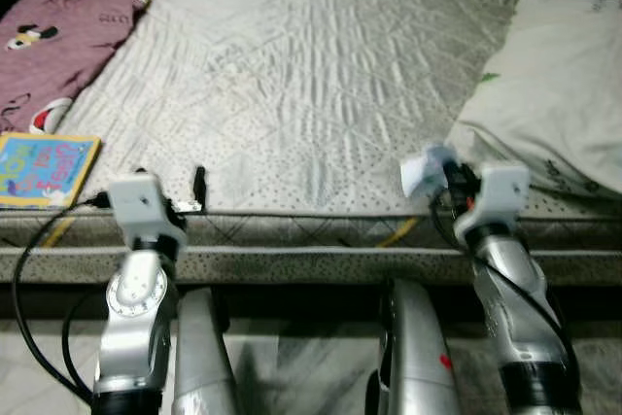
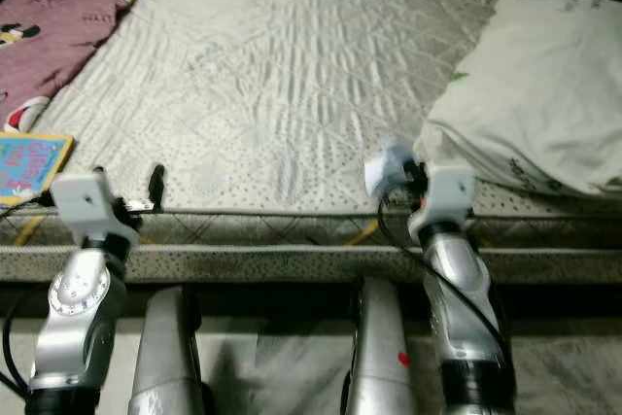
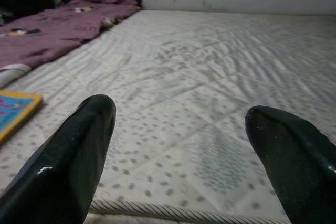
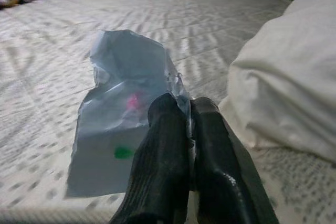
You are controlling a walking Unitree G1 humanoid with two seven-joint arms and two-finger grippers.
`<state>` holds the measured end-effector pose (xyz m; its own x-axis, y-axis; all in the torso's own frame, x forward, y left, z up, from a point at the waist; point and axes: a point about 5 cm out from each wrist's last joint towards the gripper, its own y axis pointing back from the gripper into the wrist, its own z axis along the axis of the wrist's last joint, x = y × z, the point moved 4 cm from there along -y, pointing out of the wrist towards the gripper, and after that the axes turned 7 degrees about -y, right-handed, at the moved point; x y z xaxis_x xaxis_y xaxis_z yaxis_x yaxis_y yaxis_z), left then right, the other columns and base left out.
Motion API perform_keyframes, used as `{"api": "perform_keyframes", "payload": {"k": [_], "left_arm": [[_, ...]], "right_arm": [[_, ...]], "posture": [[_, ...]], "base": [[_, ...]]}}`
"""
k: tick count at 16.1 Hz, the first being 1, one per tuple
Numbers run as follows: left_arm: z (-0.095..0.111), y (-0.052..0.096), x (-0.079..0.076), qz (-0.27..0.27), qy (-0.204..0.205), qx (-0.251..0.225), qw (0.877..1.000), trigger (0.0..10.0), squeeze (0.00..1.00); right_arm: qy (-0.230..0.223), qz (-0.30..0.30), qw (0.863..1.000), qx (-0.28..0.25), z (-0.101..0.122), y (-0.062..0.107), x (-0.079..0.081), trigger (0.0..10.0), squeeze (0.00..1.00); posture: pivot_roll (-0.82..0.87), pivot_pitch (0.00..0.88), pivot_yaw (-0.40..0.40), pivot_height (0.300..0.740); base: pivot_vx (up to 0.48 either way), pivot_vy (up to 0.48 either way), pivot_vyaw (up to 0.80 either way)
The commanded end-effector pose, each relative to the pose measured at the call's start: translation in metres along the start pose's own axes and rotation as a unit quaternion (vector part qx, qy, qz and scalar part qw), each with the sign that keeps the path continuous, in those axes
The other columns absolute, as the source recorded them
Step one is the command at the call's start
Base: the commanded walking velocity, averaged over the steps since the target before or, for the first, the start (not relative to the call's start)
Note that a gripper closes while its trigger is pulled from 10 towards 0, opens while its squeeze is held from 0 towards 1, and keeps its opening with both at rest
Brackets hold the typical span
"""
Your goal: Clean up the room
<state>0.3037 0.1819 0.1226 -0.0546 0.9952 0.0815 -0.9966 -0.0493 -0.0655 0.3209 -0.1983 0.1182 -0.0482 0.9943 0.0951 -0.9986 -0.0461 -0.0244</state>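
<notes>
I stand at the foot edge of the mattress (image 1: 311, 75) with both arms raised over it. My right claw (image 4: 185, 109) has its two fingers pressed together on a crumpled scrap of pale wrapper (image 4: 123, 129), pinching it along one edge so the rest hangs free ahead of the fingertips, clear of the quilted cover. I judge it is held that way because it is litter lifted off the bed, ready to be carried away; a thin scrap like this gives little to grip, so a tight pinch on the edge is the safest hold. From my head, the wrapper sits at about four o'clock, just above the mattress edge.

My left claw (image 3: 181, 124) is spread wide, nothing between its fingers, hovering low over the near edge at about eight o'clock. It looks ready for the next pickup.

Close beside the wrapper, toward three o'clock, lies a white pillow (image 1: 564, 85); it is near my right claw but I cannot tell whether they touch. At nine o'clock a colourful picture book (image 1: 44, 170) lies flat by the corner, and beyond it, at ten to eleven o'clock, a mauve blanket (image 1: 78, 7) with small cartoon prints runs up the side. The middle of the mattress is bare quilting. The book is probably the next thing to tidy, and it is near my left claw.
</notes>
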Motion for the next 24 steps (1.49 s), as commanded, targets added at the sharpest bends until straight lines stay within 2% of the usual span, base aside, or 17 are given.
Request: {"api": "perform_keyframes", "payload": {"k": [1,3,5,6,8,9,10,11,13,15,18,24], "left_arm": [[0.011,0.001,-0.006,-0.019,-0.002,-0.016,1.000,10.0,0.00],[0.016,0.005,-0.011,-0.044,0.002,-0.025,0.999,10.0,0.00],[0.012,0.011,-0.013,-0.049,-0.002,-0.011,0.999,10.0,0.00],[0.009,0.012,-0.013,-0.053,-0.005,-0.004,0.999,10.0,0.00],[0.007,0.014,-0.010,-0.048,-0.001,0.003,0.999,10.0,0.00],[0.007,0.015,-0.007,-0.039,0.008,0.007,0.999,10.0,0.00],[0.006,0.016,-0.005,-0.031,0.017,0.007,0.999,10.0,0.00],[0.005,0.018,-0.005,-0.025,0.012,0.008,1.000,10.0,0.00],[0.002,0.022,-0.005,-0.026,0.017,0.013,0.999,10.0,0.00],[0.000,0.020,-0.005,-0.026,0.021,0.016,0.999,10.0,0.00],[0.002,0.018,-0.009,-0.031,0.024,0.017,0.999,10.0,0.00],[-0.003,0.019,-0.011,-0.035,0.031,0.023,0.999,10.0,0.00]], "right_arm": [[-0.004,0.031,0.999,-0.019,0.016,0.002,0.013,10.0,0.00],[-0.008,0.070,0.997,-0.011,0.020,0.008,0.029,10.0,0.00],[-0.023,0.091,0.995,0.027,0.011,0.015,0.042,10.0,0.00],[-0.014,0.092,0.995,0.039,0.006,0.013,0.043,10.0,0.00],[-0.029,0.072,0.996,0.051,0.001,0.009,0.039,10.0,0.00],[-0.029,0.059,0.997,0.049,0.002,0.008,0.038,10.0,0.00],[-0.048,0.028,0.997,0.049,0.000,0.005,0.036,10.0,0.00],[-0.060,0.015,0.997,0.042,-0.001,0.003,0.038,10.0,0.00],[-0.054,0.008,0.998,0.033,-0.001,0.002,0.043,10.0,0.00],[-0.061,0.030,0.997,0.027,0.000,0.000,0.054,10.0,0.00],[-0.070,0.043,0.997,0.008,0.009,-0.004,0.058,10.0,0.00],[-0.069,0.057,0.996,0.003,0.012,-0.007,0.064,10.0,0.00]], "posture": [[-0.10,0.000,0.003,0.477],[-0.10,0.000,0.020,0.477],[-0.09,0.000,0.046,0.477],[-0.09,0.000,0.044,0.477],[-0.09,0.000,0.035,0.477],[-0.08,0.000,0.029,0.477],[-0.08,0.000,0.019,0.477],[-0.08,0.000,0.015,0.477],[-0.09,0.000,0.014,0.477],[-0.09,0.000,0.009,0.477],[-0.09,0.000,0.004,0.482],[-0.10,0.000,-0.005,0.547]], "base": [[0.000,0.000,0.00],[0.000,0.000,0.00],[0.000,0.000,0.00],[0.000,0.000,0.00],[0.000,0.000,-0.80],[0.000,0.000,-0.80],[0.000,0.000,-0.80],[0.000,0.000,-0.80],[0.000,0.000,0.00],[0.000,0.000,0.00],[0.000,0.000,0.00],[0.000,0.000,0.00]]}}
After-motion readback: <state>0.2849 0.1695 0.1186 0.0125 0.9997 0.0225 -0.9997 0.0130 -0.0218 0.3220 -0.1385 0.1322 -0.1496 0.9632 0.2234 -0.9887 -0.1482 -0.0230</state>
